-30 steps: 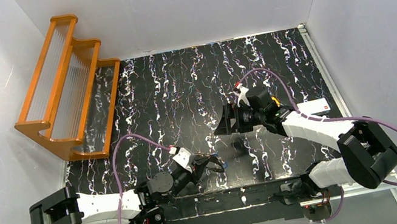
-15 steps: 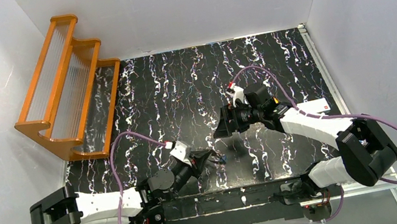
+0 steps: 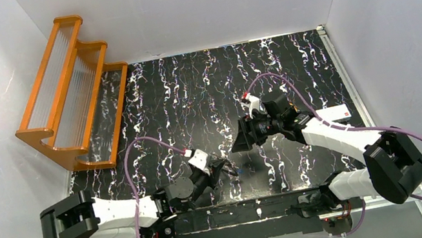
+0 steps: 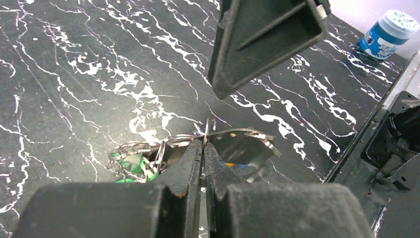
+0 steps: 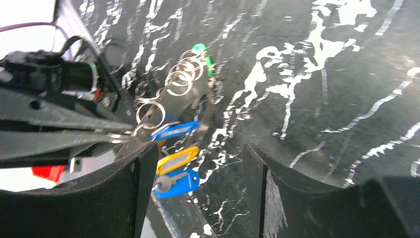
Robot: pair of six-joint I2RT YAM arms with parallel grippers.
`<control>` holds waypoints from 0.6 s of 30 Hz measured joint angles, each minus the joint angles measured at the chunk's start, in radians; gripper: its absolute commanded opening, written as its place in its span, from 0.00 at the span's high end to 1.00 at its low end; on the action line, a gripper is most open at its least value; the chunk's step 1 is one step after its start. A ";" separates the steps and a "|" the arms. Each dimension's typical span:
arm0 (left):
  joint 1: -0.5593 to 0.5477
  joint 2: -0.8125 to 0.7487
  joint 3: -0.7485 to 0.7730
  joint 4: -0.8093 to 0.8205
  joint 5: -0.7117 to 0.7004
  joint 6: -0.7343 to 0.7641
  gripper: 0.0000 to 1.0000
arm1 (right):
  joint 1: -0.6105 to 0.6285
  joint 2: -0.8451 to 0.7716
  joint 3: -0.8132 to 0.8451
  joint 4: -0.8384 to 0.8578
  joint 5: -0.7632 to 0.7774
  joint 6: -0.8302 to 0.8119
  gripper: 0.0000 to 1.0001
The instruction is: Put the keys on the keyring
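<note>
Behind left end effector [image 4: 203, 145], keys [image 4: 132, 162] half hidden; keyring [image 4: 241, 143] seemingly pinched.

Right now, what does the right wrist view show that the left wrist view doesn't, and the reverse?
Only the right wrist view: the blue tag and yellow tag whole, and a small key on a second blue tag, framed by the open right gripper. Only the left wrist view: a blue-lidded jar near the table's edge. Both: the left gripper shut on the keyring, the green key head and the marbled table.
</note>
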 measured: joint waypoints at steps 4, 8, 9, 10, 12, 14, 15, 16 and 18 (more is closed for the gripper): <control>0.000 0.053 0.014 0.011 0.005 0.005 1.00 | -0.002 0.000 0.001 -0.044 0.134 -0.005 0.27; 0.000 0.100 0.045 0.015 0.014 0.011 1.00 | -0.038 0.043 0.034 -0.089 0.276 0.002 0.24; 0.000 0.108 0.051 0.015 0.018 0.011 1.00 | -0.055 0.060 0.044 -0.093 0.311 0.005 0.23; 0.000 0.114 0.056 0.014 0.021 0.012 1.00 | -0.070 0.071 0.051 -0.096 0.338 0.010 0.23; 0.000 0.122 0.062 0.015 0.027 0.014 1.00 | -0.116 0.100 0.071 -0.105 0.412 0.021 0.22; 0.000 0.127 0.066 0.014 0.032 0.017 1.00 | -0.154 0.127 0.094 -0.115 0.483 0.025 0.22; 0.000 0.127 0.067 0.014 0.033 0.018 1.00 | -0.172 0.143 0.109 -0.121 0.525 0.027 0.22; 0.000 0.127 0.068 0.015 0.035 0.019 1.00 | -0.189 0.159 0.125 -0.124 0.569 0.027 0.21; 0.000 0.127 0.068 0.014 0.036 0.019 1.00 | -0.215 0.190 0.159 -0.137 0.652 0.027 0.22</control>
